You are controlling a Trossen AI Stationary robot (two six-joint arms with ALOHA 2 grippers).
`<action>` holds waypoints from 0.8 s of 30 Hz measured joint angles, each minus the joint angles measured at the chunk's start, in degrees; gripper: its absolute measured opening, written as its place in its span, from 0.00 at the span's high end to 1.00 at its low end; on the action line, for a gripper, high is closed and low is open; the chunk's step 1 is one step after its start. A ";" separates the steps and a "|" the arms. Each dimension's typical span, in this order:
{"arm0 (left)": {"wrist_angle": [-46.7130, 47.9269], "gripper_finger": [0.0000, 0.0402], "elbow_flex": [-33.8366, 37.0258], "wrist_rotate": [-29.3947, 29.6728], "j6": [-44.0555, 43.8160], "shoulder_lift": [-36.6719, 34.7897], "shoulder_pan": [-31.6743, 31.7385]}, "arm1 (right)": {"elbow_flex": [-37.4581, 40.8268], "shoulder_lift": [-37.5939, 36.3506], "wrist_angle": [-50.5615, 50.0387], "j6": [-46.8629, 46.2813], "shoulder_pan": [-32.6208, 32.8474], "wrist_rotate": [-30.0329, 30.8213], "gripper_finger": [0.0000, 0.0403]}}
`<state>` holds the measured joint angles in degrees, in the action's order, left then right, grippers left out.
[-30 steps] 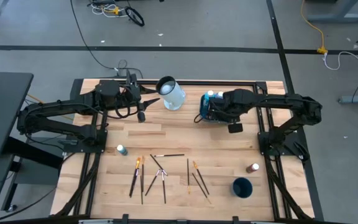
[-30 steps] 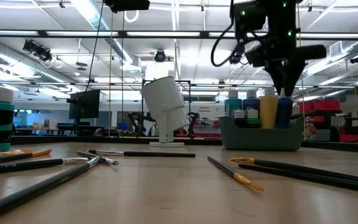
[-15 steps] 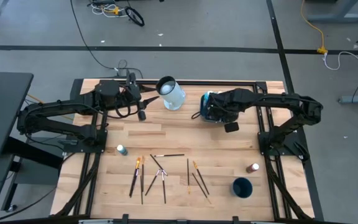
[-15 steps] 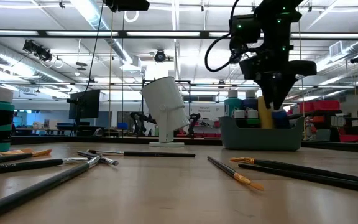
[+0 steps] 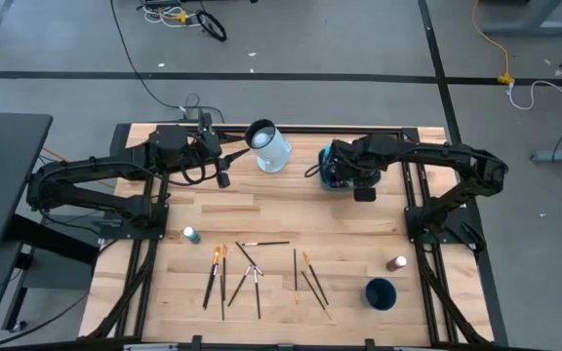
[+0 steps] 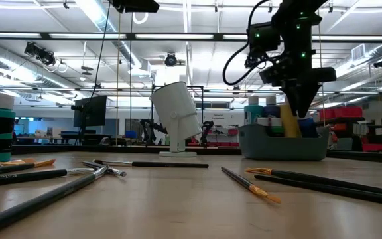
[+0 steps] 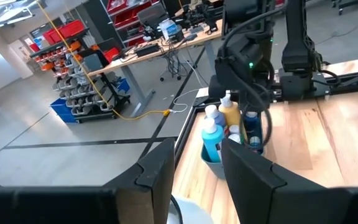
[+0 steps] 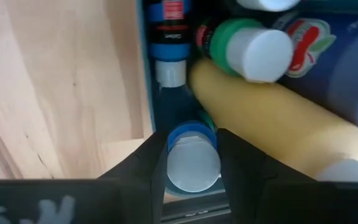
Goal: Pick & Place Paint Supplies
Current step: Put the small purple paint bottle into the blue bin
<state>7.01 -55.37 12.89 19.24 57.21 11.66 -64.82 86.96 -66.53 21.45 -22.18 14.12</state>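
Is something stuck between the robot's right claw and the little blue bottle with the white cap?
No. The right gripper has a finger on each side of the blue white-capped paint bottle inside the teal rectangular tub, nothing between.

Tub (image 5: 332,174) contents — mostly hidden under right arm, overhead.

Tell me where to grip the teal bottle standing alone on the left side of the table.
Grip the teal bottle across its round body, just under the white cap, coming straight down from above. It stands upright with bare wood around it; the nearest brush lies apart, so fingers likely fit on either side. The left gripper is the closer one; the right gripper is at the tub.
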 joint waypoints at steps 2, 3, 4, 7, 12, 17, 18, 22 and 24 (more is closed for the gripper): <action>0.02 0.65 0.00 -0.01 0.09 0.00 0.00 | 0.00 0.00 0.00 -2.13 -0.88 0.90 0.69; 0.02 0.65 0.00 0.01 0.09 0.00 0.00 | 0.02 0.00 -0.17 -3.52 -1.42 1.95 0.69; 0.02 0.65 0.00 0.01 0.08 0.00 0.00 | 0.02 0.00 -0.35 -4.79 -1.87 2.79 0.69; 0.04 0.65 0.00 0.01 0.08 0.00 0.00 | 0.04 0.02 -0.57 -6.33 -2.93 3.76 0.69; 0.04 0.65 0.00 0.77 0.07 0.00 0.00 | 0.05 0.02 -2.79 -4.98 -1.45 9.92 0.70; 0.04 0.65 0.00 2.64 0.03 0.00 0.00 | 0.09 -0.38 -5.71 -8.35 1.75 15.74 0.70; 0.04 0.65 0.00 2.84 -0.15 0.00 0.00 | 0.09 -0.44 -6.02 -9.48 2.21 16.69 0.70; 0.03 0.65 0.00 2.96 -0.35 0.00 0.00 | 0.11 -0.73 -5.94 -13.43 2.98 19.13 0.70; 0.04 0.65 0.00 2.96 -0.35 0.00 0.00 | 0.11 -0.84 -7.36 -15.19 3.26 20.51 0.70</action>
<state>7.05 -55.37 15.86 18.90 57.21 11.66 -64.71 86.12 -73.89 6.26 -18.92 34.63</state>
